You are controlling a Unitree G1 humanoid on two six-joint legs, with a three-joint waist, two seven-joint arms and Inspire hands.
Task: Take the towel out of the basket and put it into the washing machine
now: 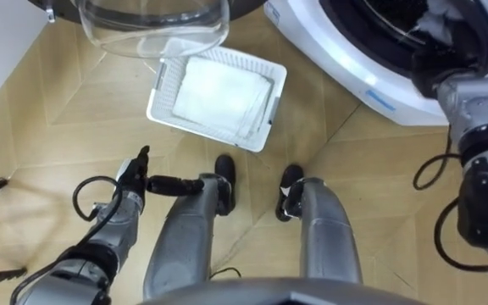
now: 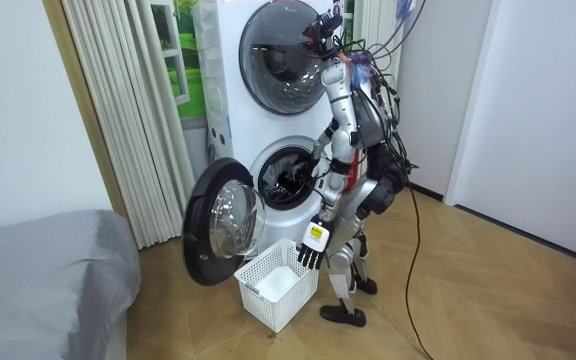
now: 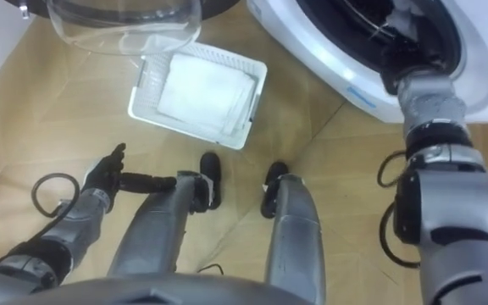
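The left robot hand hangs loose and straight-fingered, holding nothing. At its 2 o'clock the white towel lies crumpled in the washing machine drum. It looks soft, light and limp, so a pinch at an edge should lift it, though it will likely droop. The right robot hand is inside the washing machine drum at 2 o'clock, and I cannot tell its grip.

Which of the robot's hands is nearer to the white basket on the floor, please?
Left. The left hand hangs open by the robot's side, just short of the basket and apart from it; the right hand is farther off, reaching into the washing machine.
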